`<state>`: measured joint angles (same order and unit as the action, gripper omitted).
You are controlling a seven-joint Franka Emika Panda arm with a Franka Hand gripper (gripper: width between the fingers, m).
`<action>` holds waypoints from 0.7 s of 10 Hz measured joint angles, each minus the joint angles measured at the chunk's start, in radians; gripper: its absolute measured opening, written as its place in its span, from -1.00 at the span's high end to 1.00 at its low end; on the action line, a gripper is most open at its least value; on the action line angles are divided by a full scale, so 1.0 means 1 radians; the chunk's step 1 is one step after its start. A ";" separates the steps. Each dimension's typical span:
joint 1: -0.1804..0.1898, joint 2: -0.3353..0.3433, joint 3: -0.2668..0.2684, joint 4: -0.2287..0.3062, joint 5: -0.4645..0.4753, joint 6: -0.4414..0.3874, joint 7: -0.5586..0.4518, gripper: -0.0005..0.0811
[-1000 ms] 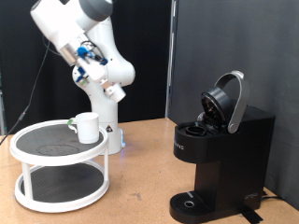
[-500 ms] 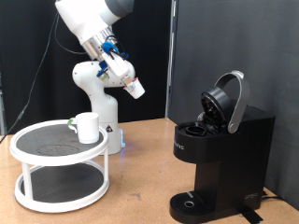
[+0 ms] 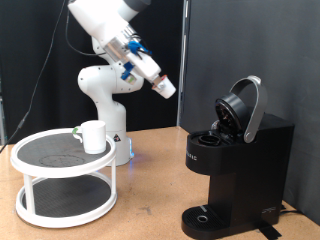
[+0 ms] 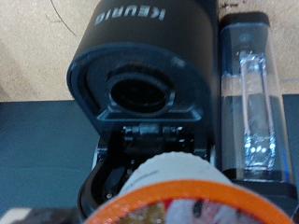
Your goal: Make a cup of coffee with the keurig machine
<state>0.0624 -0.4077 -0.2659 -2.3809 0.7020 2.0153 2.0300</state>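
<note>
The black keurig machine (image 3: 238,165) stands at the exterior view's right with its hinged lid (image 3: 243,107) raised. My gripper (image 3: 160,84) is in the air to the left of the lid and above it, shut on a small white pod (image 3: 167,89) with an orange-red rim. In the wrist view the pod (image 4: 182,191) fills the lower edge, and the keurig machine (image 4: 140,56) faces me with its round pod chamber (image 4: 140,93) open. The white cup (image 3: 93,136) stands on a round white rack (image 3: 40,166) at the exterior view's left.
The rack has two tiers with dark mats. The robot's white base (image 3: 105,100) stands behind it. A clear water tank (image 4: 248,93) sits beside the machine's body. A black curtain hangs behind, and the wooden tabletop (image 3: 150,205) runs between rack and machine.
The arm has swung from above the rack towards the exterior view's right, carrying the pod closer to the machine's open lid. The cup and the machine have not moved.
</note>
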 joint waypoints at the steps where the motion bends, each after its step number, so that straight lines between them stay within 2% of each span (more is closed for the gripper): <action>1: 0.009 0.022 0.018 0.019 0.015 0.012 0.019 0.01; 4: 0.035 0.082 0.064 0.081 0.063 0.063 0.056 0.01; 7: 0.049 0.129 0.108 0.136 0.063 0.095 0.074 0.01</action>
<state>0.1115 -0.2790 -0.1575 -2.2453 0.7653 2.1102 2.1038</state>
